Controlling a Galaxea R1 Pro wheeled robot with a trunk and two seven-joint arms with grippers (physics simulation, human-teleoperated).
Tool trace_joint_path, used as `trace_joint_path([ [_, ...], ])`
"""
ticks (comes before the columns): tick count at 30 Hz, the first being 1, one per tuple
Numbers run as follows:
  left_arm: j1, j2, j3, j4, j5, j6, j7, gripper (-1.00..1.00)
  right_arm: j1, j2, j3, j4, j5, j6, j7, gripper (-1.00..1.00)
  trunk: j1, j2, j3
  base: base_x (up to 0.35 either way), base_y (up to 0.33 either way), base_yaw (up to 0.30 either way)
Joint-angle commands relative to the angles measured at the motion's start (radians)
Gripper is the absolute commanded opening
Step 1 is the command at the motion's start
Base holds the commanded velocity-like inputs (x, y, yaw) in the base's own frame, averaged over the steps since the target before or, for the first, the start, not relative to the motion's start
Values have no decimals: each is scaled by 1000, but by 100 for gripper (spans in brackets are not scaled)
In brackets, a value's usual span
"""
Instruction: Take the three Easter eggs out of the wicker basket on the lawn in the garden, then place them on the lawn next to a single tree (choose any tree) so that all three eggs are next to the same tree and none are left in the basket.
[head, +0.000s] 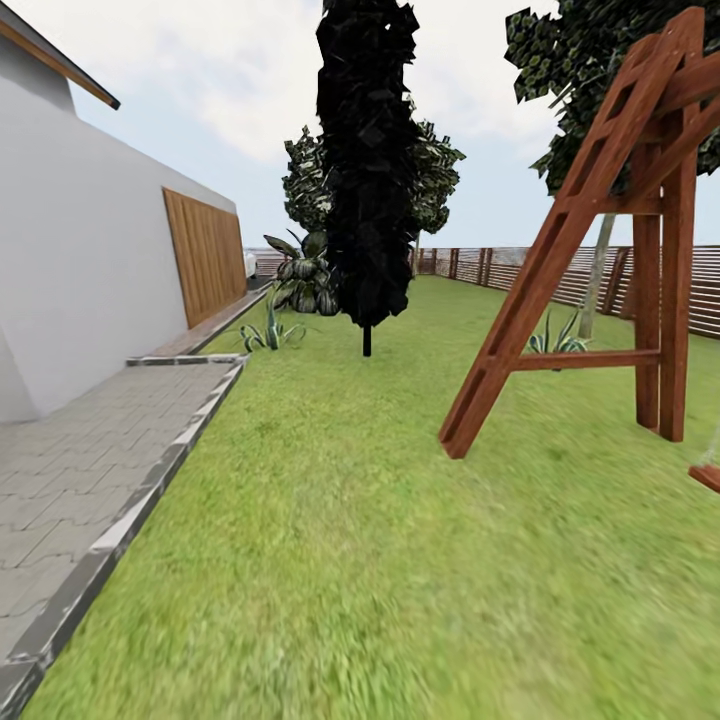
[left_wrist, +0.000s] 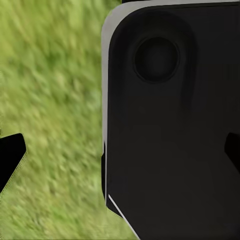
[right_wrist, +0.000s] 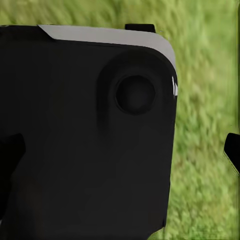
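Note:
The lawn (head: 380, 520) stretches ahead of me as wide green grass. The Easter eggs and the wicker basket are out of view. A tree with a pale leaning trunk (head: 600, 285) and dark leaf clusters stands far off at the right, behind a wooden swing frame. In the left wrist view, my left gripper (left_wrist: 121, 155) is open, its dark fingertips (left_wrist: 10, 160) far apart, with grass and my own black base below. My right gripper (right_wrist: 121, 152) is open too, with one fingertip (right_wrist: 232, 150) over grass and nothing held.
A grey paved patio (head: 70, 480) with a stone kerb runs along the left beside the white house wall (head: 80, 260). A dark conifer (head: 368, 170) stands mid-lawn ahead. The red-brown swing frame (head: 600, 250) rises at the right. A slatted fence (head: 520, 268) closes the back.

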Motion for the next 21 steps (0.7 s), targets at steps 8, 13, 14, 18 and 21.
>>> trace_joint_path([
  [8, 0, 0, 0, 0, 2, 0, 0, 100, -1, 0, 1, 2, 1, 1, 1, 100, 1, 0, -1, 335, 0, 0],
  [13, 0, 0, 0, 0, 2, 0, 0, 100, -1, 0, 1, 2, 2, 1, 1, 100, 1, 0, -1, 335, 0, 0],
  [14, 0, 0, 0, 0, 2, 0, 0, 100, -1, 0, 1, 2, 2, 1, 1, 100, 1, 0, -1, 335, 0, 0],
  [18, 0, 0, 0, 0, 2, 0, 0, 100, -1, 0, 1, 2, 2, 1, 1, 100, 1, 0, -1, 335, 0, 0],
  [21, 0, 0, 0, 0, 2, 0, 0, 100, -1, 0, 1, 2, 2, 1, 1, 100, 1, 0, -1, 335, 0, 0],
])
